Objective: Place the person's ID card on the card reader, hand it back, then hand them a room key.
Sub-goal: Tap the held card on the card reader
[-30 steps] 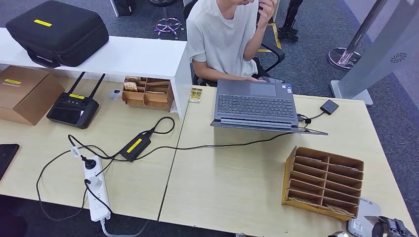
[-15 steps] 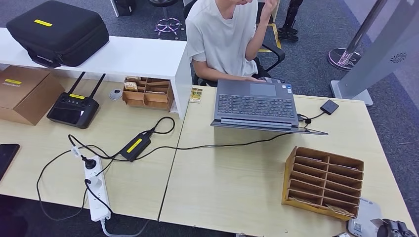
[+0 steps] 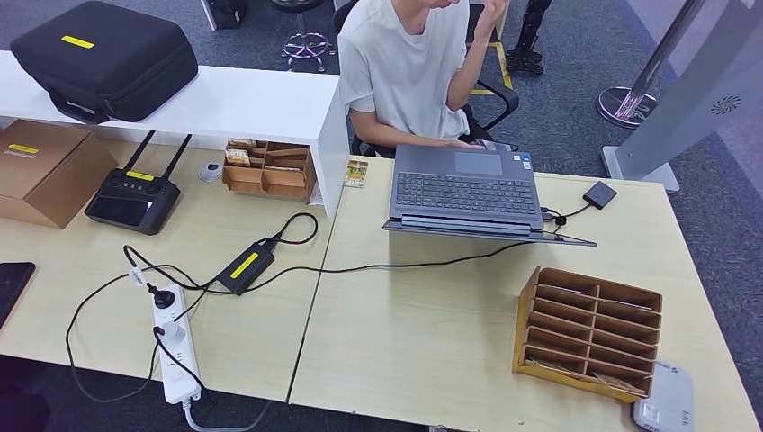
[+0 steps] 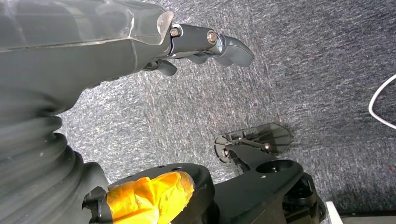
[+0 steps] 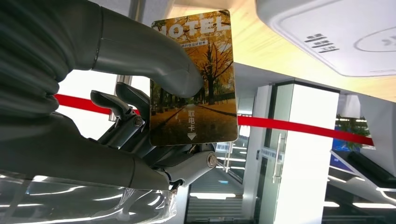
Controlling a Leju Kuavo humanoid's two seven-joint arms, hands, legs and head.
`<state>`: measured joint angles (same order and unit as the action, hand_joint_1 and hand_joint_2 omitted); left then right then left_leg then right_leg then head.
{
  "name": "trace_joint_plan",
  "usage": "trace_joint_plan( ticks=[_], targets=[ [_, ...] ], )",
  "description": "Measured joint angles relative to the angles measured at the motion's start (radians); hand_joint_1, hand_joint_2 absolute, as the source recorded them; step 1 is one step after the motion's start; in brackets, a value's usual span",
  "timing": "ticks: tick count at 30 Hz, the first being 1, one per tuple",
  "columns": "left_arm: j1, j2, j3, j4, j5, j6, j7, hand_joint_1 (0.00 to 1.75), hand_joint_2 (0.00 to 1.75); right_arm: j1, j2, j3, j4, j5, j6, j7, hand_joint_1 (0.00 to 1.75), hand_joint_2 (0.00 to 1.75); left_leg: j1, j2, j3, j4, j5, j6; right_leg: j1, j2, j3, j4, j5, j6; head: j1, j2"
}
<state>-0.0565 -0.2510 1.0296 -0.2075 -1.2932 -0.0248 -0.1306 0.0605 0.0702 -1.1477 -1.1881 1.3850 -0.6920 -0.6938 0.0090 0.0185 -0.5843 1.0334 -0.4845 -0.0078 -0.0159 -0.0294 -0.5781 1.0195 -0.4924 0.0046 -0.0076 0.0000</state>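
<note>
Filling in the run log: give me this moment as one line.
right hand: holds room key | left hand: hanging, holds nothing | card reader: bare, table's near right corner | person: seated behind laptop

Two light wooden tabletops (image 3: 423, 333) are set edge to edge, the seam between them running toward the near edge. At the far left a white raised counter (image 3: 234, 103) is placed above the desk surface. The floor (image 3: 576, 85) is covered in mottled grey-blue carpet, which is also seen close up in the left wrist view (image 4: 299, 84). A black office chair (image 3: 493, 94) is positioned behind the desk, and the chrome base of a stool (image 3: 306, 45) is visible further back. A round metal stand base (image 3: 625, 103) is seen on the carpet at the far right, beside a pale grey panel (image 3: 702, 99). The scene is evenly lit, without hard shadows.
</note>
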Motion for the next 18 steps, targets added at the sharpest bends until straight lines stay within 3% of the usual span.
trace_joint_plan(
  ticks=[12, 18],
  targets=[
    [-0.003, -0.004, 0.000, 0.000, 0.003, 0.014, 0.029, 0.00, 1.75, -0.013, 0.010, -0.028, 0.021, 0.008, -0.005, -0.001, 1.75, 1.75, 0.000, 0.000, 0.000, 0.000, 0.000, 0.000, 0.000, 0.000, 0.001, 0.000, 0.000, 0.000, 0.000, 0.000],
    [-0.002, -0.004, 0.000, 0.000, -0.005, 0.010, 0.012, 0.00, 1.75, -0.002, 0.021, -0.017, -0.024, -0.086, -0.005, -0.003, 1.75, 1.75, 0.000, 0.000, 0.000, 0.000, 0.000, 0.000, -0.001, 0.000, 0.001, 0.000, 0.000, 0.000, 0.000, 0.000]
  ],
)
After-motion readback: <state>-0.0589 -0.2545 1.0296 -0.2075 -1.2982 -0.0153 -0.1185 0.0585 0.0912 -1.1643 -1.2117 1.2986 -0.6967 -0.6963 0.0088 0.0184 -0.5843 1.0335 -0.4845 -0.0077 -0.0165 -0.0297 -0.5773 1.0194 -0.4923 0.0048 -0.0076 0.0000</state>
